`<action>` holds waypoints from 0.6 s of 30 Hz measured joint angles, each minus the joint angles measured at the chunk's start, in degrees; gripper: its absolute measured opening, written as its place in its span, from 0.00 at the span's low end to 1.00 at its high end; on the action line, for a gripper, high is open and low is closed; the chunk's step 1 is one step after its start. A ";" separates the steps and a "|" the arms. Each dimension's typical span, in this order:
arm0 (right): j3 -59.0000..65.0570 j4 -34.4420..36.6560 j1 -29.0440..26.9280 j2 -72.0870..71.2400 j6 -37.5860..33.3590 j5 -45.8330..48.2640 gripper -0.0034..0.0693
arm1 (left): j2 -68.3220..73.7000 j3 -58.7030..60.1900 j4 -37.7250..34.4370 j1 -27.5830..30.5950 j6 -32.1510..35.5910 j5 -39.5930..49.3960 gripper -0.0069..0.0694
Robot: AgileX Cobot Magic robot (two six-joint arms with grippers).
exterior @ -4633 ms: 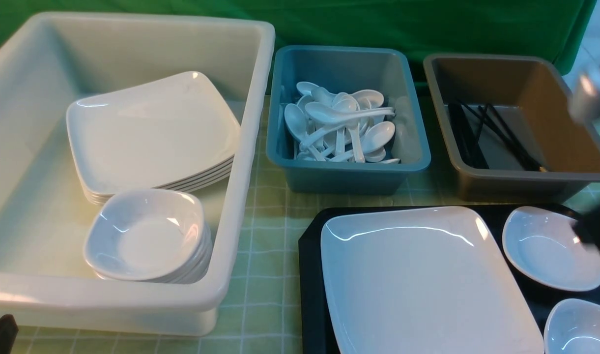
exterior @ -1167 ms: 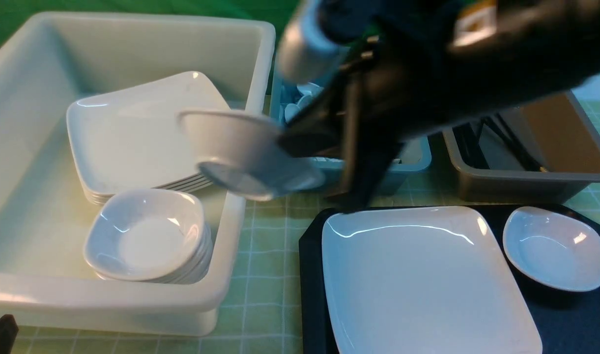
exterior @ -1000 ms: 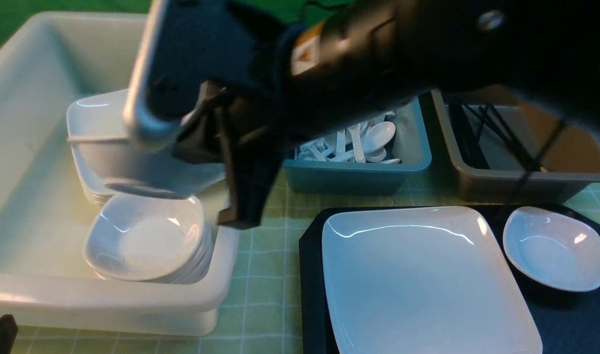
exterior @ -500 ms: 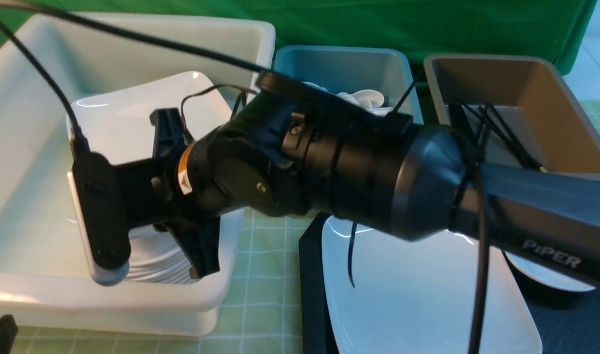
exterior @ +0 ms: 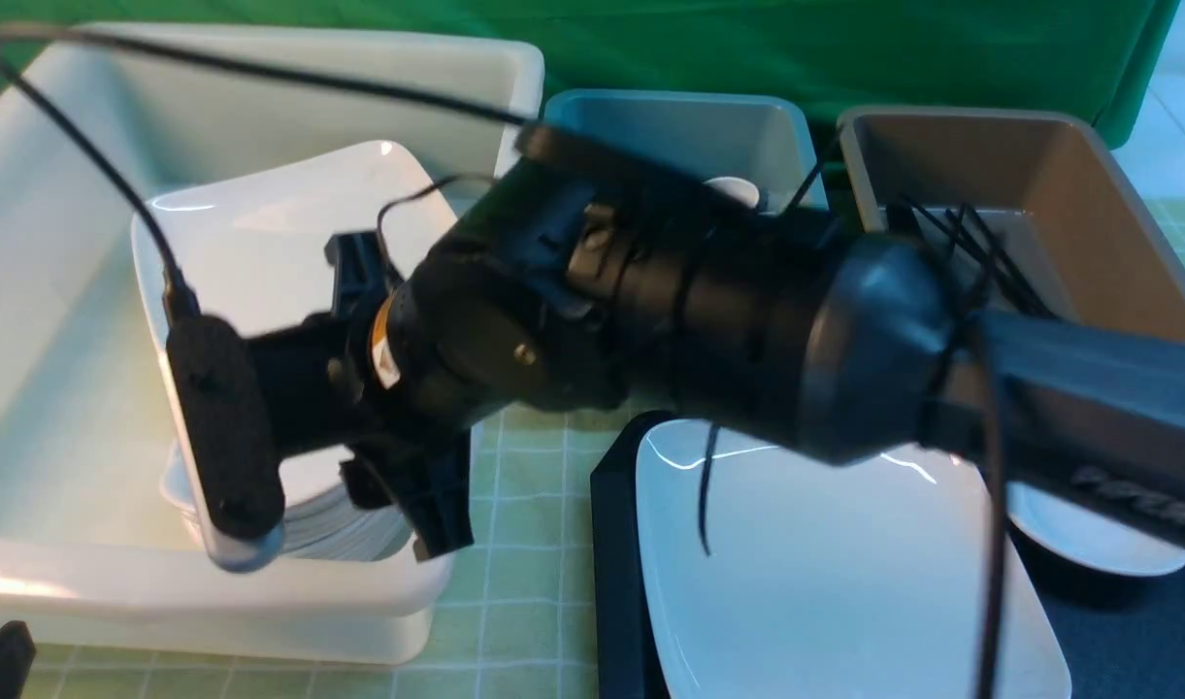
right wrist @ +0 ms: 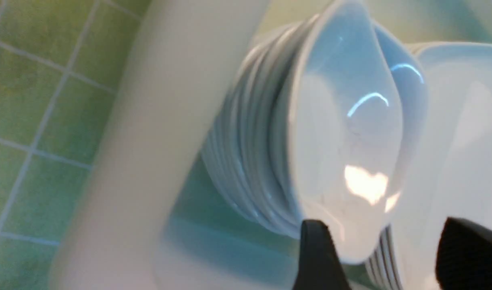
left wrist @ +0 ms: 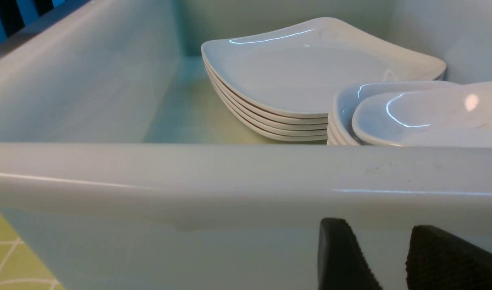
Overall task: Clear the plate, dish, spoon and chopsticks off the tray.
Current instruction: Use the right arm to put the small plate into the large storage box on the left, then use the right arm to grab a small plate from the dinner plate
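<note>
Lifting the right jaws straight up, spread wide and empty, should leave the dish (right wrist: 350,161) settled on the stack (right wrist: 246,161) in the tub (exterior: 116,582), lower left; left jaws hang apart, empty. The plate (exterior: 825,582) sits on the tray (exterior: 616,582), lower right.

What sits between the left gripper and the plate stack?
The tub's near wall. In the left wrist view the left gripper is outside it and the plate stack is inside.
</note>
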 joint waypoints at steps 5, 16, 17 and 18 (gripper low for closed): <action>-0.19 -5.10 0.00 -6.33 6.32 4.57 0.56 | 0.00 0.00 0.00 0.00 0.00 0.00 0.40; 6.98 -21.14 -9.77 -25.29 40.10 26.19 0.05 | 0.00 0.00 0.00 0.00 -0.06 -0.01 0.40; 10.73 -18.20 -14.87 -28.42 41.19 26.45 0.05 | 0.00 0.00 0.00 0.00 -0.06 -0.01 0.40; 11.43 -18.20 -15.70 -28.43 41.35 26.55 0.05 | 0.00 0.00 0.00 0.00 -0.06 -0.01 0.40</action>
